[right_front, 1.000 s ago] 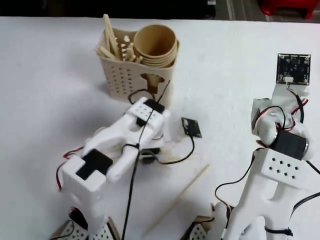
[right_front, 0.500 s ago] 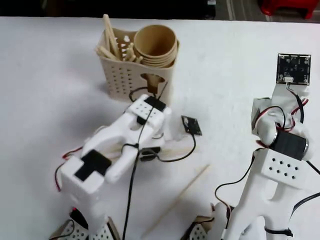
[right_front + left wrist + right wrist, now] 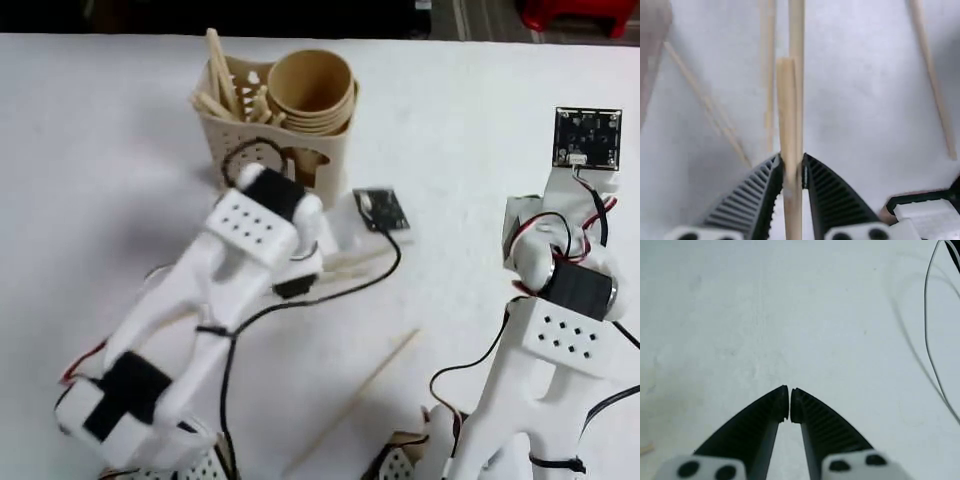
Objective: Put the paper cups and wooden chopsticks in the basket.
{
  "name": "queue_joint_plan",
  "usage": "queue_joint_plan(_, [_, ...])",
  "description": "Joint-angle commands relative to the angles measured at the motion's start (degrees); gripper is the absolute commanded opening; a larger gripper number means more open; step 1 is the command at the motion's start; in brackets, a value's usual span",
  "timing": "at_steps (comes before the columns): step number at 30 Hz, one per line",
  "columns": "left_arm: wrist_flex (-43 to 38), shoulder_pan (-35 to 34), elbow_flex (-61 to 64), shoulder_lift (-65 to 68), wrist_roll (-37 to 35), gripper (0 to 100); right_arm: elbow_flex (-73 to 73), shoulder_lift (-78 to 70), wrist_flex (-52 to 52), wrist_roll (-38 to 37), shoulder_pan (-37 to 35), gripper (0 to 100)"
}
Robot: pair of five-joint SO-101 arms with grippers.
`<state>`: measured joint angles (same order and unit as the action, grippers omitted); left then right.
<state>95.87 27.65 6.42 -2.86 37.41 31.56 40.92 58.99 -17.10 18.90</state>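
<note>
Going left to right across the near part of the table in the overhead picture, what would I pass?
left arm → loose chopstick → right arm

White arms [image 3: 215, 290], black cables [image 3: 222, 400], red wires [image 3: 535, 221], black ribbed tool fingers [image 3: 832, 200]

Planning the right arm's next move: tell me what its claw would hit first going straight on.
Probably the white tabletop: the shut right claw points down at it, with nothing seen between, though depth is unclear.
</note>
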Motion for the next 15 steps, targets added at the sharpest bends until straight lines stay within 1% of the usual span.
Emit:
queue_joint_plan(1, [2.9, -3.6, -9.4, -8.2, -2.5, 2, -0.5, 1.9, -1.0, 0.6, 0.6, 2.0])
queue_joint_plan(6, [3.6, -8.4, -19.1, -11.9, -3.2, 2, -0.5, 1.9, -1.0, 1.6, 0.6, 2.0])
queue_joint_plan(9, [3.2, -10.1, -25.8, -12.6, -6.9, 2, -0.4, 1.9, -1.1, 3.5, 0.6, 2.1])
queue_joint_plan(12, [3.0, -10.3, -33.8, -12.7, -10.1, 2, -0.4, 1.9, -1.1, 3.9, 0.6, 2.1])
queue_joint_plan(15, [0.6, -10.3, -41.3, -12.7, -12.9, 2, -0.3, 1.9, -1.1, 3.9, 0.5, 2.1])
